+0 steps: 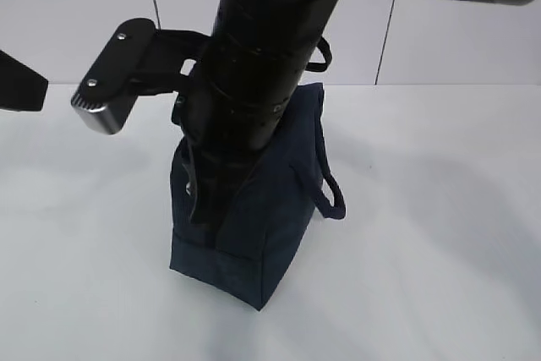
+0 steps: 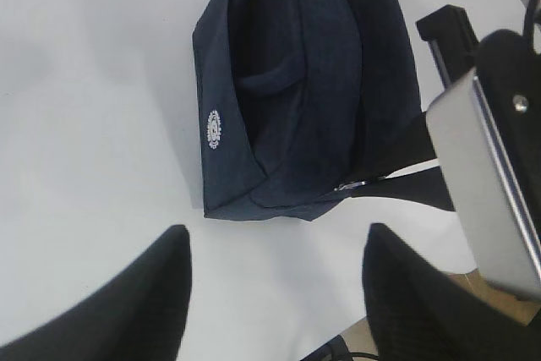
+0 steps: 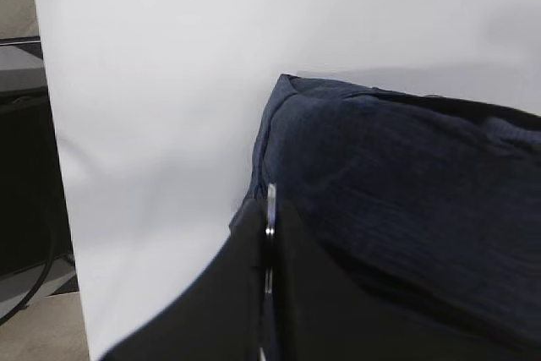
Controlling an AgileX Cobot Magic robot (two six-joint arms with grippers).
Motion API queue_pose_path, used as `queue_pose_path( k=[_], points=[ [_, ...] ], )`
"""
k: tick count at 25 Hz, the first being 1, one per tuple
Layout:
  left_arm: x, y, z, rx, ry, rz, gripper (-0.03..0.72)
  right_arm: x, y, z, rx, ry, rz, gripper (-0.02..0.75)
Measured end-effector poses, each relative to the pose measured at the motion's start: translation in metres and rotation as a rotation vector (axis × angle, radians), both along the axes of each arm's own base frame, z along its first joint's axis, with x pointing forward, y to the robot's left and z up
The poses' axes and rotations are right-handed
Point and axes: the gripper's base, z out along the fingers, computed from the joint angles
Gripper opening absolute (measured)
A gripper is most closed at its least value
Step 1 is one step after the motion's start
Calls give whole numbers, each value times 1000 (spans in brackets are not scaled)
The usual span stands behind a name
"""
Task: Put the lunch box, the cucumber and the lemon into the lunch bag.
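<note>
The dark navy lunch bag (image 1: 254, 209) stands upright on the white table, its strap handle (image 1: 331, 196) on the right side. My right arm reaches down in front of it. In the right wrist view my right gripper (image 3: 269, 238) is shut on the silver ring pull (image 3: 270, 205) at the bag's end (image 3: 406, 192). My left gripper (image 2: 275, 293) hovers open above the table just short of the bag (image 2: 296, 90), with nothing between its fingers. In the exterior view it shows only as a black tip (image 1: 21, 82) at the left edge. The lunch box, the cucumber and the lemon are out of view.
The right arm's silver wrist camera (image 1: 110, 95) juts out to the left above the bag and fills the right side of the left wrist view (image 2: 482, 183). White table (image 1: 439, 234) lies on both sides of the bag; a tiled wall (image 1: 439, 40) stands behind.
</note>
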Motion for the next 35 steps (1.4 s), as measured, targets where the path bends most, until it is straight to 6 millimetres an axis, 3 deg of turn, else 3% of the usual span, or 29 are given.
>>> queue_pose_path(
  k=[14, 26, 35],
  points=[
    [0, 0, 0, 1, 2, -1, 449, 4, -3, 3, -38, -42, -6, 20],
    [0, 0, 0, 2, 1, -3, 449, 0, -9, 20, -13, -84, -8, 20],
    [0, 0, 0, 2, 1, -3, 449, 17, -25, 22, 44, -48, -70, 20]
  ],
)
